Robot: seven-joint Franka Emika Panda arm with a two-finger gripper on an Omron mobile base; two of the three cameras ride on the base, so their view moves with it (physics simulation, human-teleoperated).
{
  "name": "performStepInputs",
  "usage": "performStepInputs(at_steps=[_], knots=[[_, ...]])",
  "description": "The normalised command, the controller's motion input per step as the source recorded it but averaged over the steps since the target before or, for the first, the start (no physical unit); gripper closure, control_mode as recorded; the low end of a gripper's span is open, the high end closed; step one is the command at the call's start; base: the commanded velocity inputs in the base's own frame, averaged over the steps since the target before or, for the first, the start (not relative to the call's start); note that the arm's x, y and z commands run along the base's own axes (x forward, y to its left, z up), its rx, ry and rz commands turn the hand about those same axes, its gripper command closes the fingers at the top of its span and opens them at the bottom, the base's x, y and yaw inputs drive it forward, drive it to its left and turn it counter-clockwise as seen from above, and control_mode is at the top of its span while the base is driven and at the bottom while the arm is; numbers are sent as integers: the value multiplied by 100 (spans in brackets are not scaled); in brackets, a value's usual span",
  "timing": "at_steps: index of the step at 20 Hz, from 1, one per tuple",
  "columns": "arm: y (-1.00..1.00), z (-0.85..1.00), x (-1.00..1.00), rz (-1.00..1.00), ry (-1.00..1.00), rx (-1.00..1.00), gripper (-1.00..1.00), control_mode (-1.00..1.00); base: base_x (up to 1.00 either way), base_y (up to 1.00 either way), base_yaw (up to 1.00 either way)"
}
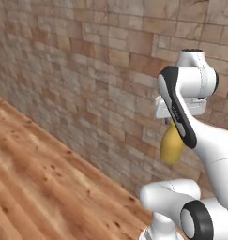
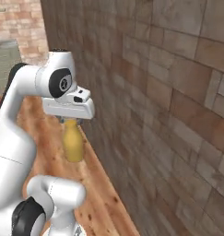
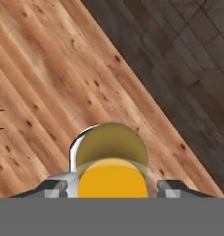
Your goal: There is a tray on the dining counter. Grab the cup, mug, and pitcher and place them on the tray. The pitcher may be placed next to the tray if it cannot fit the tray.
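Note:
The mustard-tan pitcher (image 1: 171, 146) hangs upright in the air from my gripper (image 2: 70, 121), which is shut on its narrow neck. The right base view shows its body (image 2: 73, 146) below the white hand, well above the floor. Looking down in the hand view, the pitcher's rounded top (image 3: 112, 159) sits between the two dark fingertips (image 3: 56, 186). The tray, dining counter, cup and mug are out of view.
A brick wall (image 1: 87, 79) runs close along the arm's side and stands right next to the pitcher (image 2: 168, 115). Wooden plank floor (image 1: 35, 178) lies below, meeting the wall's base diagonally in the hand view (image 3: 145, 92).

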Motion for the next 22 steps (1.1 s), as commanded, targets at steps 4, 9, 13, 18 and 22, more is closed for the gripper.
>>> performStepInputs(at_steps=[4, 9, 13, 18, 22], knots=[[0, 0, 0, 0, 0, 0, 100, 100, 100, 0, 72], [0, 0, 0, 0, 0, 0, 100, 100, 100, -3, 62], [0, 0, 0, 0, 0, 0, 100, 100, 100, -10, 36], [0, 0, 0, 0, 0, 0, 100, 100, 100, -38, 17], [0, 0, 0, 0, 0, 0, 100, 100, 100, -28, 14]])
